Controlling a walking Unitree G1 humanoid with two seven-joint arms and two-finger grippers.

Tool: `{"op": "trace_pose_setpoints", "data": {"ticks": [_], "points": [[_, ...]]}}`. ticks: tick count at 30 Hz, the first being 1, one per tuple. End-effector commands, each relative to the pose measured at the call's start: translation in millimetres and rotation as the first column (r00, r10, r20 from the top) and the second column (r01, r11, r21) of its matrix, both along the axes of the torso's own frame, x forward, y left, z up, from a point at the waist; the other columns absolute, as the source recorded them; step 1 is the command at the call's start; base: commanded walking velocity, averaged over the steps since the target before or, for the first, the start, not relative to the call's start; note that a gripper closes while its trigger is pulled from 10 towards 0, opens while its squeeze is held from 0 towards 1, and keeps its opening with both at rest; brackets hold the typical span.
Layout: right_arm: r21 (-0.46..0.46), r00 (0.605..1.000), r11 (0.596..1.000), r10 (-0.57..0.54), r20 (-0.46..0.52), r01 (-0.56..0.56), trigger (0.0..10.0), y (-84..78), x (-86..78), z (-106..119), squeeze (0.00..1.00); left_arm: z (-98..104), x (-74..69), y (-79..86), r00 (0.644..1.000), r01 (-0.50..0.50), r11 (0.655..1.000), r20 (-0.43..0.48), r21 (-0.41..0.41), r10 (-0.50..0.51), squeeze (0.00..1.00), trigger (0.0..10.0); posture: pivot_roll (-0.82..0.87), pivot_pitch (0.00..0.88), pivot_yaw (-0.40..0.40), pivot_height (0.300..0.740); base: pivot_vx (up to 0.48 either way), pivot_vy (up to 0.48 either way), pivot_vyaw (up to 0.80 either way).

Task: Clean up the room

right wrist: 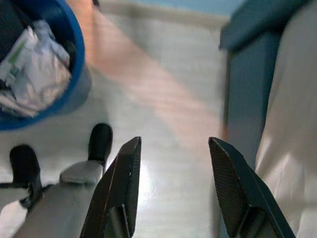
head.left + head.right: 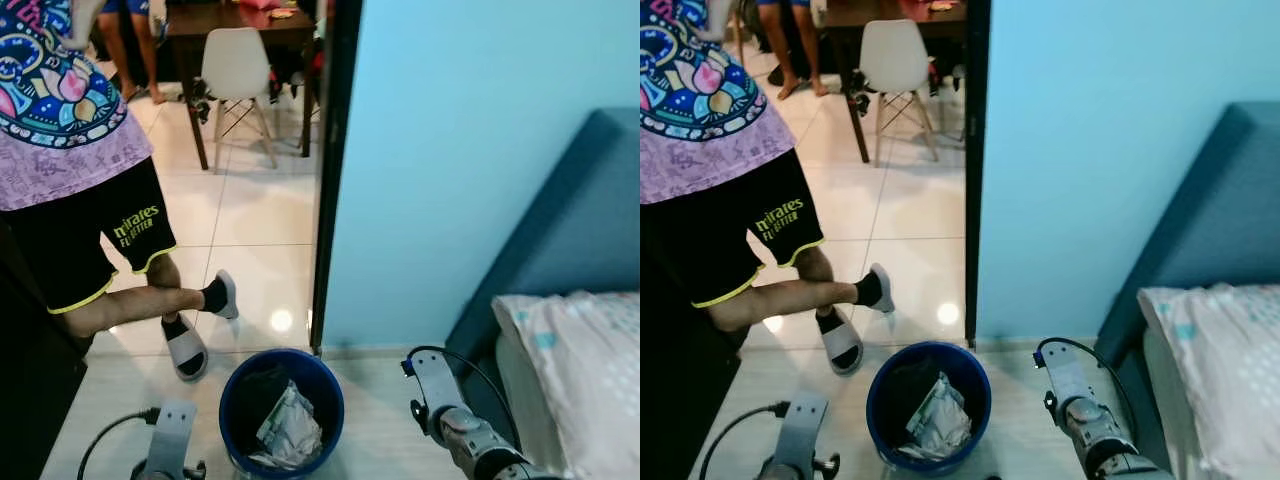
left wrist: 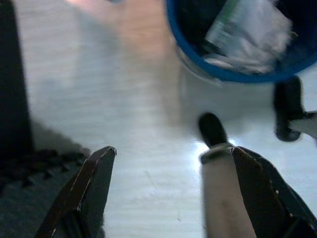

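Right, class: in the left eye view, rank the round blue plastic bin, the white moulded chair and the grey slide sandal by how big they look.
1. Round blue plastic bin.
2. White moulded chair; farther off, so true size is unsure.
3. Grey slide sandal.

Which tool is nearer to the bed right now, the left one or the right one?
Right. The right tool hangs open over the floor beside the bed, on the bed's side of the blue bin. The left tool, also open, hangs on the bin's far side from the bed.
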State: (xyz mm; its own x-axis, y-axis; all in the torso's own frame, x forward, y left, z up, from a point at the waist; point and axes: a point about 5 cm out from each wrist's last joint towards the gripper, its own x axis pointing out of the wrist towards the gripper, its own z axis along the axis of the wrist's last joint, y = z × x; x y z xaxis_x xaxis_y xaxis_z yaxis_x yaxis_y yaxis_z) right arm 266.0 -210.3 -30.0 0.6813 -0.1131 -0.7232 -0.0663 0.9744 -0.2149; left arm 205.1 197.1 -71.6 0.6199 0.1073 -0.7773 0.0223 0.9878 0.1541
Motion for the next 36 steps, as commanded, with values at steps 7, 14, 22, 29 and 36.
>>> {"op": "trace_pose_setpoints", "data": {"ticks": [7,14,22,29,36], "points": [[0.030,0.999,0.998,-0.051,0.001,0.051,10.0,-1.3,-0.9,-1,0.00,-11,-20.0,-0.7,0.996,0.007,1.000,-0.084,-0.012,-0.008,0.00,10.0,-0.10,0.072,0.006,0.740,-0.402,0.000,-0.39],[0.030,0.999,0.999,-0.041,0.019,0.040,10.0,2.4,6.4,5,0.00,-15,-27.0,-0.6,0.994,0.004,1.000,-0.111,-0.013,-0.006,0.00,10.0,-0.10,0.067,0.003,0.740,-0.403,0.000,-0.68],[0.026,0.998,0.999,-0.047,0.030,0.046,10.0,1.2,8.2,6,0.00,-15,-28.1,-2.8,0.993,0.032,0.999,-0.117,-0.013,-0.033,0.00,10.0,-0.11,0.070,0.006,0.740,-0.402,0.000,-0.69],[0.019,0.999,0.999,-0.045,0.030,0.044,10.0,1.0,8.1,6,0.00,-15,-27.6,-2.5,0.993,0.035,0.999,-0.116,-0.013,-0.036,0.00,10.0,-0.11,0.076,0.005,0.740,-0.402,0.000,-0.70],[0.008,0.999,1.000,-0.029,0.032,0.029,10.0,3.1,9.7,7,0.00,-15,-27.1,-2.2,0.993,0.030,0.999,-0.113,-0.015,-0.032,0.00,10.0,-0.12,0.076,-0.001,0.740,-0.401,0.000,-0.71]]}}
